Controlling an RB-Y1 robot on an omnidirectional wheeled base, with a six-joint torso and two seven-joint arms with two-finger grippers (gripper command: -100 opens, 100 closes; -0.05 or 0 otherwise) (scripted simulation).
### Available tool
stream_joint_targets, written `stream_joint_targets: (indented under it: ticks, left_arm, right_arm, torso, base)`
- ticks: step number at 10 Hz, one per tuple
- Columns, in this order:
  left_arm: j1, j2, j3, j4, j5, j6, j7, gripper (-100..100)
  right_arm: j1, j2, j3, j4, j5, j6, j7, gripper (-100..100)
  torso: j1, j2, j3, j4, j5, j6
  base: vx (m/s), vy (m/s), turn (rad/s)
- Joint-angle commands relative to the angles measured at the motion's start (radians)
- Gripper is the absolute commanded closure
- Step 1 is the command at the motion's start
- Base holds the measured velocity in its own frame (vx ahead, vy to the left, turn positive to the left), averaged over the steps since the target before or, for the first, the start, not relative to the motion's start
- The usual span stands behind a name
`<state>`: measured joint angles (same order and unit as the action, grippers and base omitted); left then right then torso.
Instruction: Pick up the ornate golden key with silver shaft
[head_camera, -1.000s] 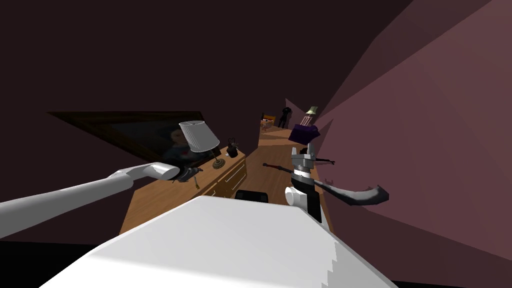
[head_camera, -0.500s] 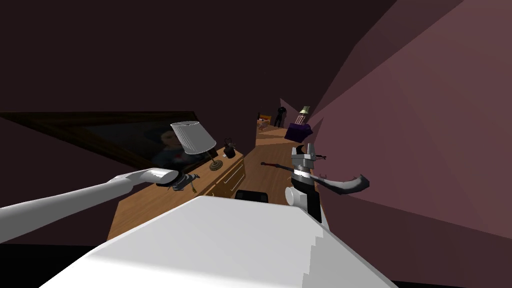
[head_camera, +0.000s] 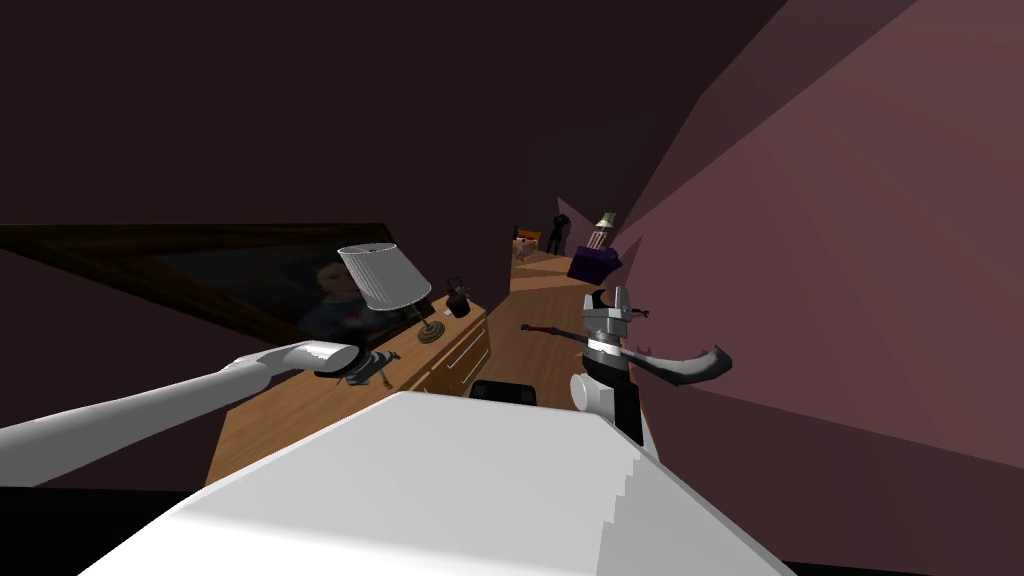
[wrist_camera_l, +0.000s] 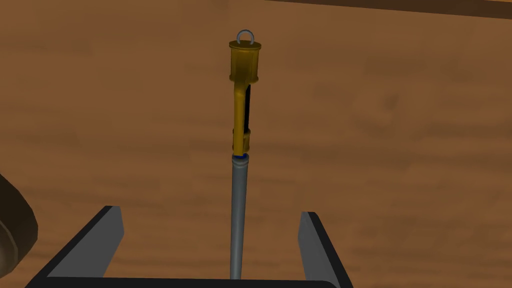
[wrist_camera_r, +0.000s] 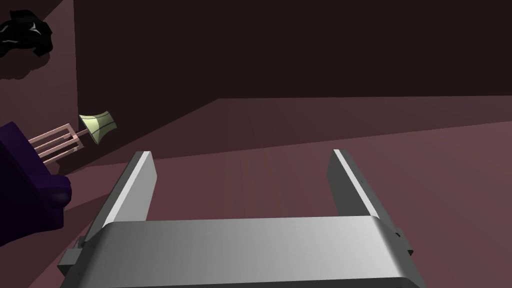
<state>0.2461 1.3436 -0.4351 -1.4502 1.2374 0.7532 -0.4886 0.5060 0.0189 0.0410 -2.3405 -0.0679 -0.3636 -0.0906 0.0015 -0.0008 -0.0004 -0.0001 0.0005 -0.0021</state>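
The left end effector (wrist_camera_l: 210, 214) has its two fingers (wrist_camera_l: 100, 240) spread wide over a brown wooden counter (wrist_camera_l: 400, 150), and neither touches the key (wrist_camera_l: 240, 150) lying between them. The key's silver-grey shaft runs out from the end effector's dark body, slightly nearer one finger than the other. It meets a golden head past the fingertips, which ends in a small grey ring (wrist_camera_l: 245, 36). A dark rounded object (wrist_camera_l: 12, 230) sits on the counter just beside one finger.

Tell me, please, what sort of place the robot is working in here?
Probably a furnished room or hallway of a house: a wooden dresser with drawers, a table lamp standing on it, and a dark framed portrait behind them.
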Motion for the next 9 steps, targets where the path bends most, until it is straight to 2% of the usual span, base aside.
stream_joint_targets:
  ticks: [1,2,3,7,8,9]
  left_arm:
    - [-0.001,-0.03,-0.006,0.025,-0.019,-0.01,-0.004,-100]
    - [0.0,-0.02,-0.004,0.014,-0.014,-0.007,0.0,-100]
    - [0.0,-0.022,-0.005,0.016,-0.015,-0.009,-0.001,100]
    - [0.0,-0.022,-0.005,0.016,-0.015,-0.008,0.0,100]
    - [0.0,-0.022,-0.005,0.016,-0.015,-0.008,0.0,0]
    - [-0.004,0.013,0.0,-0.004,0.014,0.003,-0.006,100]
  right_arm:
    - [0.0,0.0,0.0,0.0,0.0,0.0,0.0,0]
    - [0.0,0.0,0.0,0.0,0.0,0.0,0.0,0]
    - [0.0,0.0,0.0,0.0,0.0,0.0,0.0,0]
    - [0.0,0.0,0.0,0.0,0.0,0.0,0.0,0]
    - [0.0,0.0,0.0,0.0,0.0,0.0,0.0,0]
    - [0.0,0.0,0.0,0.0,0.0,0.0,0.0,0]
  torso:
    - [0.0,0.0,0.0,0.0,0.0,0.0]
    - [0.0,0.0,0.0,0.0,0.0,0.0]
    - [-0.001,0.0,0.0,0.0,0.0,0.0]
    - [-0.002,0.001,0.001,0.0,-0.001,0.0]
    - [-0.002,0.001,0.001,0.0,-0.001,0.0]
    - [-0.002,0.001,0.001,0.0,-0.001,0.0]
  base:
    - [0.015,0.025,-0.036]
    - [0.005,0.011,-0.008]
    - [0.0,0.0,0.0]
    - [0.0,0.0,0.0]
    - [0.0,0.0,0.0]
    - [-0.015,-0.021,0.068]
